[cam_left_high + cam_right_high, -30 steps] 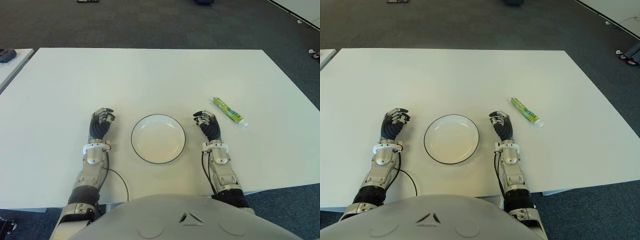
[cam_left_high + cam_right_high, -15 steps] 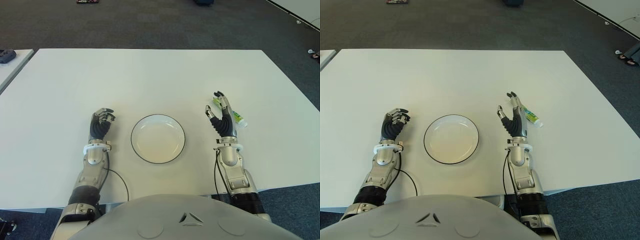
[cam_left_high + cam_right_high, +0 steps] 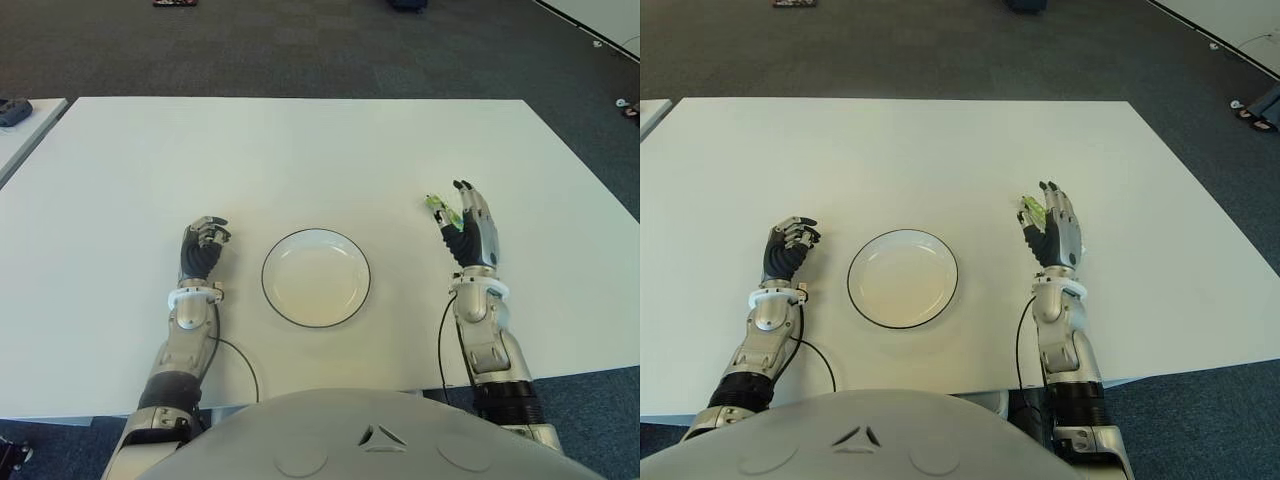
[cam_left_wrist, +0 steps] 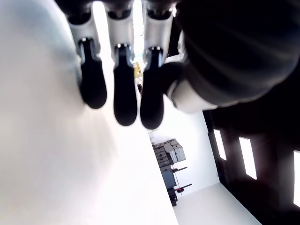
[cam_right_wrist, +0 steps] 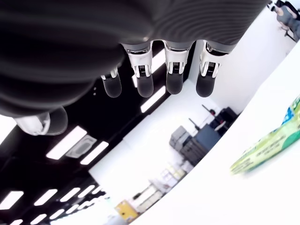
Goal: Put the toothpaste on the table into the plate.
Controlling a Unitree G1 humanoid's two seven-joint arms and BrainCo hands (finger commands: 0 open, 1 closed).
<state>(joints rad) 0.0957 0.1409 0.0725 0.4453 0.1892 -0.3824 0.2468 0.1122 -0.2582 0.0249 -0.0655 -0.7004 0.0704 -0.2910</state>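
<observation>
- My right hand (image 3: 473,232) hangs over the toothpaste, fingers spread and straight, holding nothing; the right wrist view shows the four fingertips (image 5: 174,83) apart, with the tube's green end lying on the table beyond them.
- The toothpaste (image 3: 438,207) lies on the tabletop toward the right edge, mostly hidden behind my right hand in the eye views; only its green end shows past the fingers. I cannot tell whether any finger touches it.
- The plate (image 3: 316,277) sits empty near the front edge, about mid-width, between my two hands and apart from the tube.
- My left hand (image 3: 202,247) shows just beside the plate, on its left, fingers curled in with nothing in them.
- The table (image 3: 300,160) is bare white around all of this.
- As I judge it, the task is barely started: the reach is under way, but the grasp, the lift, the carry across to the plate and the release are all left to do.
</observation>
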